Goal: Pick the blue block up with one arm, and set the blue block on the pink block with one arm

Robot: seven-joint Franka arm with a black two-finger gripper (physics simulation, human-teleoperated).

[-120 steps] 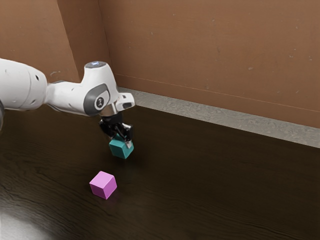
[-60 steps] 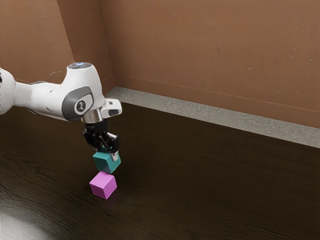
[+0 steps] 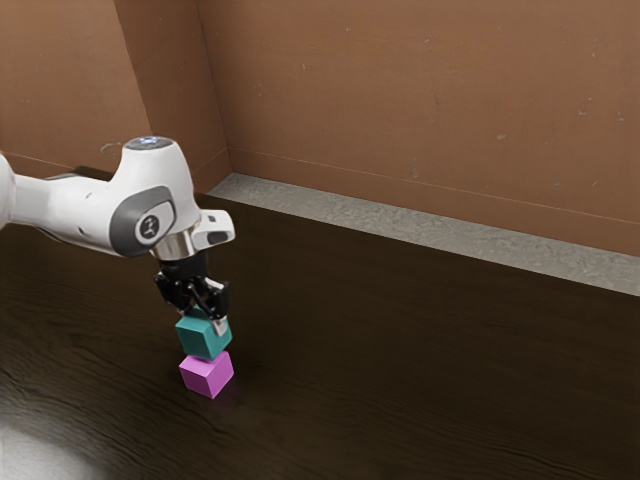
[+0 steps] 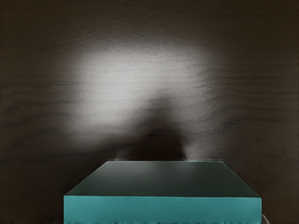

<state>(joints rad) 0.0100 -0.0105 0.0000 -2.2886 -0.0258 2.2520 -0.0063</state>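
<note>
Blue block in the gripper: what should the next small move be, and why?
Probably ease straight down a touch before any release. In the exterior view the gripper is shut on the blue block, which sits directly over the pink block and roughly aligned with it. I cannot tell whether their faces touch yet.
</note>
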